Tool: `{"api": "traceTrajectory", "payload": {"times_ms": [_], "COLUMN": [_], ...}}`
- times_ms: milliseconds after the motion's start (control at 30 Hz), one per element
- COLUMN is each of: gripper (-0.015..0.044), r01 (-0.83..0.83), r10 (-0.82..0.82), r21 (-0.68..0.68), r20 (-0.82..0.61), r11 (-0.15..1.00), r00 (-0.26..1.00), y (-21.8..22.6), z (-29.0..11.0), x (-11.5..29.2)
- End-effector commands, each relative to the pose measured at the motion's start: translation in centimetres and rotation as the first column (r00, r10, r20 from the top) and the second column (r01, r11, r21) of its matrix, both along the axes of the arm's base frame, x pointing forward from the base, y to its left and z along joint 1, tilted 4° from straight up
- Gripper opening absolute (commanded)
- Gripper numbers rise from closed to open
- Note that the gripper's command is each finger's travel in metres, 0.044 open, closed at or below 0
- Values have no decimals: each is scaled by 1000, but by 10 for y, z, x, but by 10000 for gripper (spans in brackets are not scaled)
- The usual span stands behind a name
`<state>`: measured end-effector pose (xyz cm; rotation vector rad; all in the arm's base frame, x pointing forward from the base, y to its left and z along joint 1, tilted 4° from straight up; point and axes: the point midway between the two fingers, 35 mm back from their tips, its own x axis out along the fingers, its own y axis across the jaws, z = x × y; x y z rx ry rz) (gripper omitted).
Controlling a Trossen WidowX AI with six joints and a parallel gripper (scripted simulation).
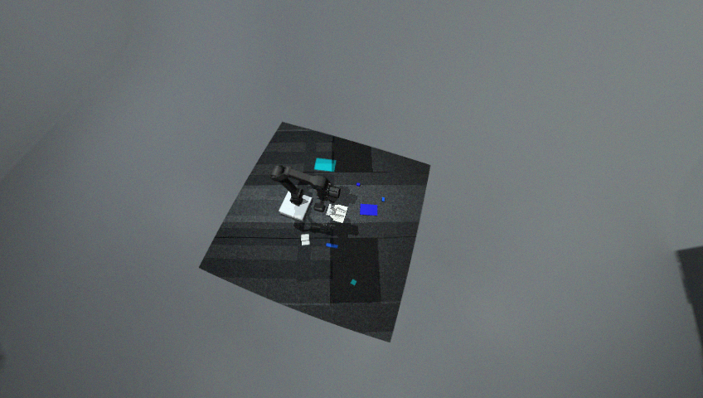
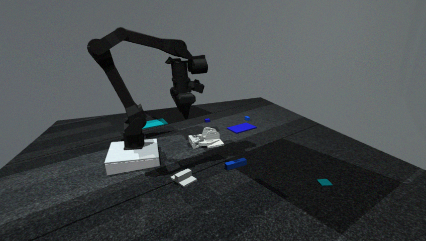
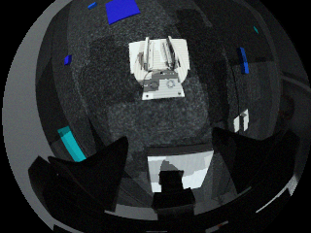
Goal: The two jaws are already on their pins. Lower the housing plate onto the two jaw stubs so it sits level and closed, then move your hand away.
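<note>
A white gripper-like assembly (image 1: 340, 217) (image 2: 215, 143) (image 3: 183, 72) lies on the table. Its two upright jaws (image 2: 211, 133) (image 3: 172, 50) stand side by side, and round pin features show at the end nearer the robot base. A separate white plate with a raised block (image 1: 305, 236) (image 2: 186, 178) (image 3: 245, 118) lies flat on the table, apart from the assembly; it looks like the housing plate. My gripper (image 2: 186, 116) (image 3: 171, 137) is open and empty, pointing down above the table. It hangs high on the robot-base side of the assembly and touches nothing.
The white robot base (image 1: 291, 211) (image 2: 115, 155) (image 3: 200, 170) is behind. A blue bar (image 1: 332, 245) (image 2: 235, 163) (image 3: 244, 60) lies beyond the separate plate. A flat blue rectangle (image 1: 368, 209) (image 2: 242, 127) (image 3: 122, 11) lies past the assembly. A cyan rectangle (image 1: 325, 164) (image 3: 72, 144) lies at the other side.
</note>
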<state>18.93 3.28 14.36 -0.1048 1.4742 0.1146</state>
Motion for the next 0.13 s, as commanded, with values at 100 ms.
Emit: {"api": "traceTrajectory", "payload": {"times_ms": [100], "gripper": [440], "r01": [3], "r10": [-3], "r21": [-4], "r20": [0], "r11": [1000], "r00": [1000], "y": [-1], "z": [0], "x": [0]}}
